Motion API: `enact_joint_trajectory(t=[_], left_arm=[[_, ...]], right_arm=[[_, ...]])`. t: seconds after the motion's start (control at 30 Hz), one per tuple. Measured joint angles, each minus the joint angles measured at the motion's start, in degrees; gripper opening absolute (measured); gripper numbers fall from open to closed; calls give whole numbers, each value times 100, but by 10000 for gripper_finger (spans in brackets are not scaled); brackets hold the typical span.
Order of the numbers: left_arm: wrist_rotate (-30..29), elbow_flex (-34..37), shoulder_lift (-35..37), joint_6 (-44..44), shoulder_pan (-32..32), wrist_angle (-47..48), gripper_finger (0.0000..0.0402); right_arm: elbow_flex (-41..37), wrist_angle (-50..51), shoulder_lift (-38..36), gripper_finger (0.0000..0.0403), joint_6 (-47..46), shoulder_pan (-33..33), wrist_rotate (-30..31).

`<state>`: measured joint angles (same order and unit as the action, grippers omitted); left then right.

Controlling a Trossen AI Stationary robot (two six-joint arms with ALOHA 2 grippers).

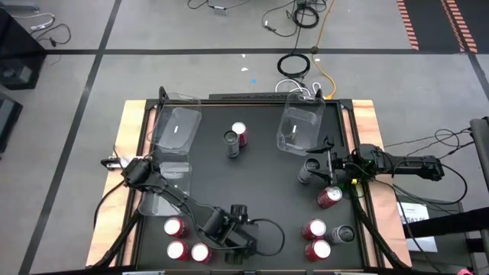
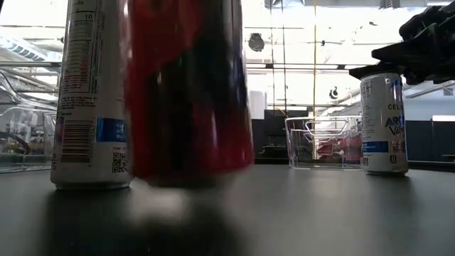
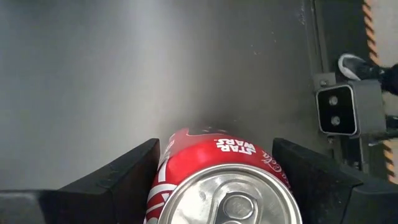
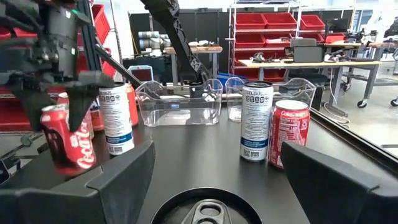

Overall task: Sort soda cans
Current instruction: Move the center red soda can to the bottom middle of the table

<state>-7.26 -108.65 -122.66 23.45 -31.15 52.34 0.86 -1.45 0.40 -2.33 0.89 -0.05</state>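
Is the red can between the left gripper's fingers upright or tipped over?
Upright: the left wrist view looks down on the red can's silver top and tab, between the left gripper's fingers.
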Motion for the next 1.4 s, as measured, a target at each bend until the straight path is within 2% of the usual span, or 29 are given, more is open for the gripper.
enact_joint_trajectory(t=[0.13, 0.57, 0.93, 1.4], left_arm=[[220, 226, 5, 293, 36, -311, 307], [234, 243, 5, 659, 168, -537, 307], [235, 243, 1, 1360, 302, -540, 307], [-45, 243, -4, 1675, 106, -551, 307]], right_arm=[[-2, 0, 0, 339, 0, 0, 2], [-2, 0, 0, 339, -2, -2, 0], [-1, 0, 0, 339, 0, -1, 1], [-1, 0, 0, 339, 0, -2, 2]])
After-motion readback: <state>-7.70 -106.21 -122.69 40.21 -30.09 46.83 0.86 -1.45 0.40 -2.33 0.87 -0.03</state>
